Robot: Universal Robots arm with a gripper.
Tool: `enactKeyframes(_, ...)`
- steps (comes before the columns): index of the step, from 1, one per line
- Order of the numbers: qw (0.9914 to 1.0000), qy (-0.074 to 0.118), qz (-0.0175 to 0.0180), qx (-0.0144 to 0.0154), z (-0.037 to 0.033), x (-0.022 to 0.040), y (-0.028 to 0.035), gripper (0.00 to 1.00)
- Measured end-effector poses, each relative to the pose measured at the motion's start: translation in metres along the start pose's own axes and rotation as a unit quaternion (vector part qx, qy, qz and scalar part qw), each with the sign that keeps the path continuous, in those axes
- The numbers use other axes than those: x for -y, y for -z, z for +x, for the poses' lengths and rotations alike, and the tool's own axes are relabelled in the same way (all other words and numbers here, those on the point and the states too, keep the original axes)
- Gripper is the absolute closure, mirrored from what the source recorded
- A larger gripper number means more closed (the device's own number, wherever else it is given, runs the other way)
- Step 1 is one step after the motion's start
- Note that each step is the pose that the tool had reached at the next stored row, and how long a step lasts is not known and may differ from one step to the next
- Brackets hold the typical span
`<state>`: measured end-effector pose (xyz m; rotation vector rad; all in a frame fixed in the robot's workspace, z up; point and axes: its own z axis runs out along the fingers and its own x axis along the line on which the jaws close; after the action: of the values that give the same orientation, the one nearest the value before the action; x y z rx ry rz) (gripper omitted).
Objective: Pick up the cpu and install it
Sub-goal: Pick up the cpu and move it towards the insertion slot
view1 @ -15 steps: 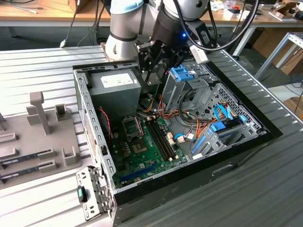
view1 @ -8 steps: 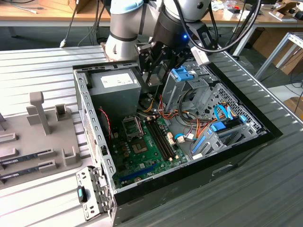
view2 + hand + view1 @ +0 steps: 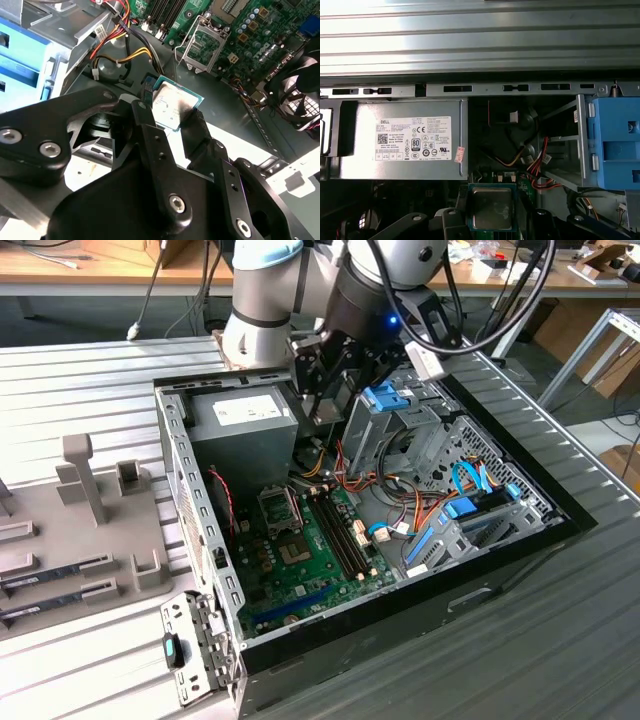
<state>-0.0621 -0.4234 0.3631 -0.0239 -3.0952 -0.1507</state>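
We see the gripper (image 3: 171, 116) pinching the cpu (image 3: 175, 102) by two opposite edges, one black finger on each side, with the silver metal top showing in both wrist views. The chip hangs in the air over the far part of the open computer case (image 3: 190, 540), between the grey power supply (image 3: 395, 137) and the blue drive cage (image 3: 615, 145). The processor socket (image 3: 202, 42) on the green motherboard (image 3: 320, 560) lies apart from the chip. The case rests on the ribbed tabletop (image 3: 100, 370).

The hand (image 3: 171, 112) clamps the cpu (image 3: 174, 100) by opposite edges, near the open socket (image 3: 202, 42) on the green board (image 3: 252, 30).
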Motion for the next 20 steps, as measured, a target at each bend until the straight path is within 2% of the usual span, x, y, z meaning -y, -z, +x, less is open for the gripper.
enactKeyframes(20, 1.00000, 0.000, 0.0005, 0.0000, -0.0002, 0.0091, -0.0004, 0.53)
